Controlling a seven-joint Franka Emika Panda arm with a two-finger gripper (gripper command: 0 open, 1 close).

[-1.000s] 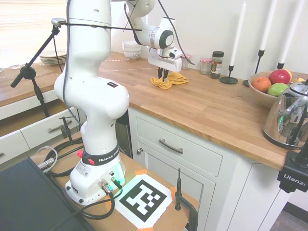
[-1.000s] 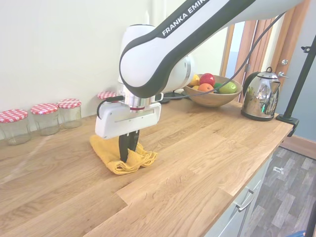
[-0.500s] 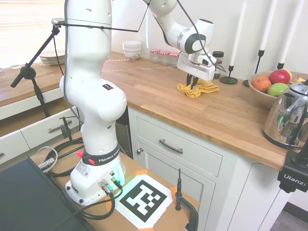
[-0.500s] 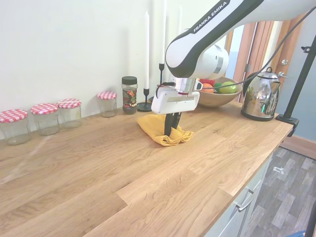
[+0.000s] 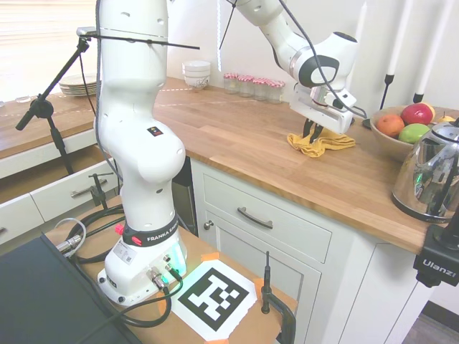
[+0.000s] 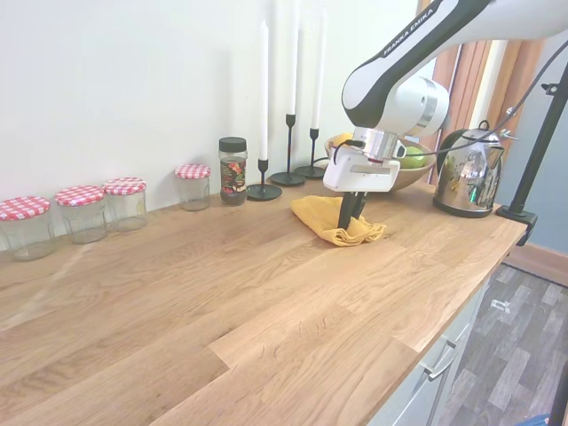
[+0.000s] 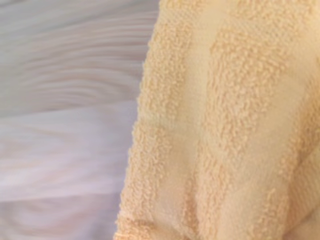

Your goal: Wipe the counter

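Observation:
The counter is a long butcher-block wooden worktop on white cabinets. A crumpled yellow cloth lies on it, close to the fruit bowl. My gripper points straight down with its dark fingers shut on the cloth, pressing it onto the wood. The wrist view is filled by the cloth's yellow terry weave, with blurred counter surface beside it.
A bowl of fruit and a steel kettle stand just beyond the cloth. Candlesticks, a spice jar and red-checked lidded jars line the wall. Stacked bowls sit far back.
My gripper has dragged the yellow cloth a long way along the counter, from near the jars toward the fruit bowl and kettle. It stays shut on the cloth throughout.

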